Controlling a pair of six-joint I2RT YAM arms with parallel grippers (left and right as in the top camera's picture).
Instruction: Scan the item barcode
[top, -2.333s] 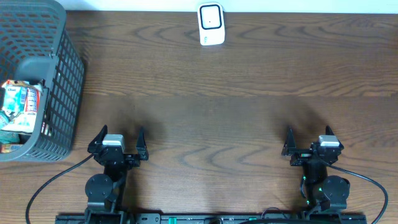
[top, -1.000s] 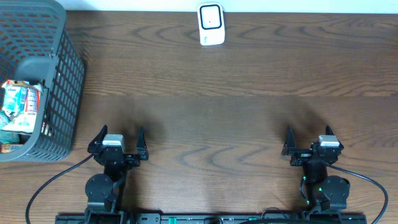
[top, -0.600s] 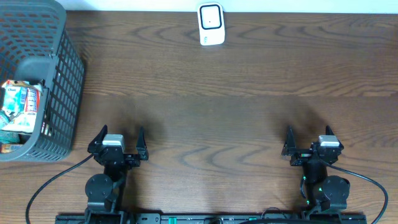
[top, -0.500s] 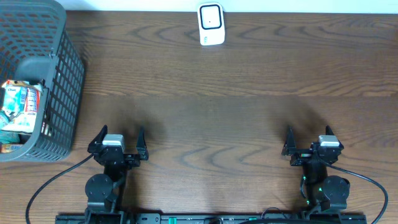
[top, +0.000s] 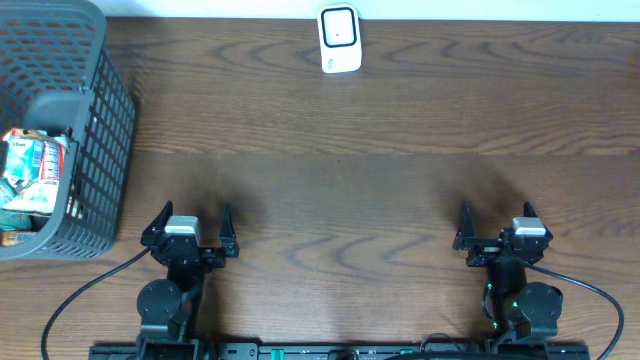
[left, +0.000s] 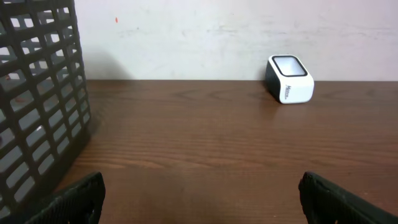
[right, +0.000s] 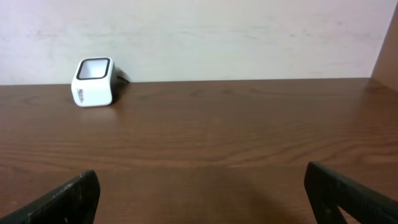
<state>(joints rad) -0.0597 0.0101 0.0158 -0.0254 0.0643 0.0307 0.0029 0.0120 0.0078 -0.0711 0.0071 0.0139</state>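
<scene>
At the surface's near edge, the left gripper and right gripper are wide open and hold nothing. The glossy printed packet lies in the grey mesh basket at the left edge. I think the left one should reach in from above, then show the barcode to the boxy white scanner at the far edge.

Matt dark wood-grain table, glossy white plastic scanner, grey plastic mesh basket.
</scene>
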